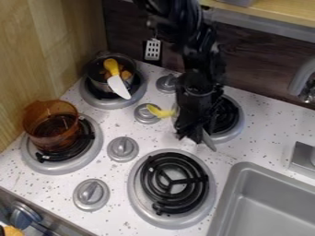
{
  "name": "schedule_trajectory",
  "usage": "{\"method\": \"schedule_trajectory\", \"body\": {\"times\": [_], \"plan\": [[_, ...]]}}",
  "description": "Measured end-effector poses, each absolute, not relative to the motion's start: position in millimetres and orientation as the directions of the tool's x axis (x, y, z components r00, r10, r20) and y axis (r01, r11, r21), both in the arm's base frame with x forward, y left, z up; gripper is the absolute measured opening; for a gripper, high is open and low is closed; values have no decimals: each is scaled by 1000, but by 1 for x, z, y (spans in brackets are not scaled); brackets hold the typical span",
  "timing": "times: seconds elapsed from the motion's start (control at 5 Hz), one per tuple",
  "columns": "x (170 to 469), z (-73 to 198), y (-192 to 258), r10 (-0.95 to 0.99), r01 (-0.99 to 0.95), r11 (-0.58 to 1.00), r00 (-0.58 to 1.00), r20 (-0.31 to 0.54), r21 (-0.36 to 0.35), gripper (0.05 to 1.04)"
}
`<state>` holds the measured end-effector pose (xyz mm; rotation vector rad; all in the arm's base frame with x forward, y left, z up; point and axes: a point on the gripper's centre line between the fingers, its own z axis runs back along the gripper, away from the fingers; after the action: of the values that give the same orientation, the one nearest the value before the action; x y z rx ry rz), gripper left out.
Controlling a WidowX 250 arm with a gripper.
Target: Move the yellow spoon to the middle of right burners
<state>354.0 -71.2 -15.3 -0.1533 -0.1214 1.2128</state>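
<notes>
Well, the gripper [195, 136] hangs by the yellow spoon [161, 111] and back-right burner [227, 115].

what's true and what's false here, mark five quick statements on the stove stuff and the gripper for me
1. A knife lies on the dark pot. True.
2. The amber pot stands in the sink. False: it stands on the front left burner.
3. The front right burner has nothing on it. True.
4. The gripper hangs over the front left burner. False: it is beside the back right burner.
5. The yellow spoon shows left of the gripper in the picture. True.
</notes>
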Motion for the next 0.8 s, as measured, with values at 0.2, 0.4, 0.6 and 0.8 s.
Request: {"method": "schedule_trajectory", "body": {"times": [0.2, 0.4, 0.6, 0.8], "plan": [[362, -24, -78, 931, -916, 355, 365, -19, -188, 318], [361, -35, -85, 923, -917, 361, 377, -78, -171, 318], [360, -33, -83, 935, -932, 326, 343, -90, -158, 318], [357, -35, -78, 947, -943, 304, 315, -67, -133, 387]]}}
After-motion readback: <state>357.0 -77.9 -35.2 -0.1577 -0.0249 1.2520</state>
